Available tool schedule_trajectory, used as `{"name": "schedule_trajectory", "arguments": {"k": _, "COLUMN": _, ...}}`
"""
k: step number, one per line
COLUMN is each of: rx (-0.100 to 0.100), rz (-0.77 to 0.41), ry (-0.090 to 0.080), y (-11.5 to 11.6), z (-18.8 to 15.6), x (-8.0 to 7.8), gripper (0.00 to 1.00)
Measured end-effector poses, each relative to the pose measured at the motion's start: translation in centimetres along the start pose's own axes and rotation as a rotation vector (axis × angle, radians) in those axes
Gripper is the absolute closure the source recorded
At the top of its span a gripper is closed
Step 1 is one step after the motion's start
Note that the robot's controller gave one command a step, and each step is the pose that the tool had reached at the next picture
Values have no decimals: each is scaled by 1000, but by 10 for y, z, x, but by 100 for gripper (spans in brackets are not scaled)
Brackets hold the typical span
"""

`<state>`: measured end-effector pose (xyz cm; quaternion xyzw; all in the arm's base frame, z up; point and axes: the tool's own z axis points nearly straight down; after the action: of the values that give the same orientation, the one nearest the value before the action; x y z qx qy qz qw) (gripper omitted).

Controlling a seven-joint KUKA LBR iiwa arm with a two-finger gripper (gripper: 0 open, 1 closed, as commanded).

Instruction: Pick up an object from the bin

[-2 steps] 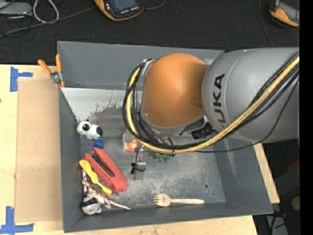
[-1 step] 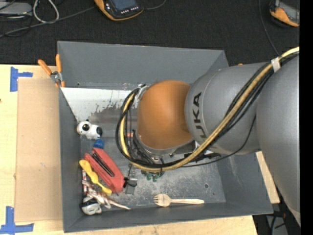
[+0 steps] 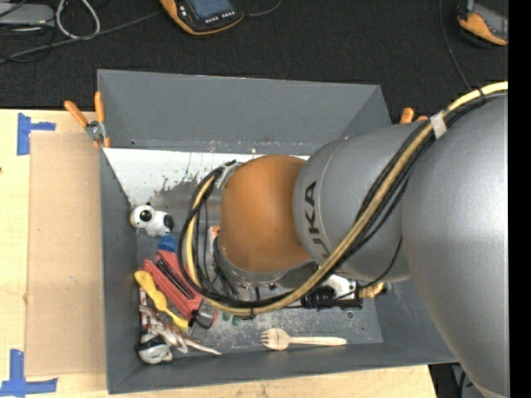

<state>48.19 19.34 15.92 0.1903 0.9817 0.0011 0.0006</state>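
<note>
A small white toy with black eyes [image 3: 146, 217] lies at the bin's left wall, with a blue piece [image 3: 167, 243] just below it. Further down, red bar-shaped tools [image 3: 168, 276] and a yellow piece [image 3: 157, 293] lie side by side beside the orange cover's left edge. A cream plastic fork [image 3: 301, 341] lies flat near the bin's front wall, tines to the left. A white and black thing [image 3: 339, 288] pokes out from under the arm on the right.
The arm, with its orange cover and looped cables, hangs over the middle of the bin and hides what lies under it. A small heap with a silvery piece [image 3: 154, 351] sits in the front left corner.
</note>
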Motion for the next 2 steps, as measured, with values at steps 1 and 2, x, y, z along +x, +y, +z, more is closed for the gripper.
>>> {"name": "schedule_trajectory", "arguments": {"k": 1, "rx": 9, "rz": 14, "ry": 9, "y": -8, "z": 24, "x": 5, "gripper": 0}}
{"name": "schedule_trajectory", "arguments": {"k": 2, "rx": 0, "rz": 136, "ry": 1, "y": 0, "z": 83, "x": -24, "gripper": 0}}
